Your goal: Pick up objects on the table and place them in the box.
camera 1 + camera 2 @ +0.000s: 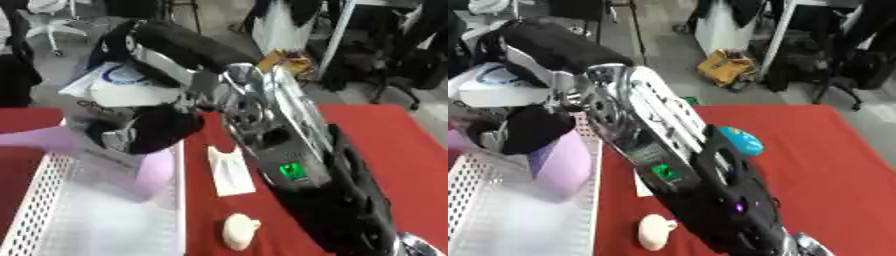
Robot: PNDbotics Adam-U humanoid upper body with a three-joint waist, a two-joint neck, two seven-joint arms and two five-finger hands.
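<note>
White-and-grey printed carton sits in the black right hand (144,129) over the white box (44,192). The hand's fingers curl round its top; a separate lilac thing behind the carton shows pale purple against the box floor. The box is plastic, its near wall punched with rows of small holes. The right arm (289,145) sweeps in from the lower right, silver links, black shell, a green light glowing on it, and it covers much of the red cloth (385,135).

On the cloth, just beside the box, lies a flat white packet (229,171), and nearer the camera a small cream lump (238,231), rounded, shape hard to make out. In the right eye view a blue rounded thing (744,141) peeks from behind the arm, mostly hidden. Left hand shows nowhere.
</note>
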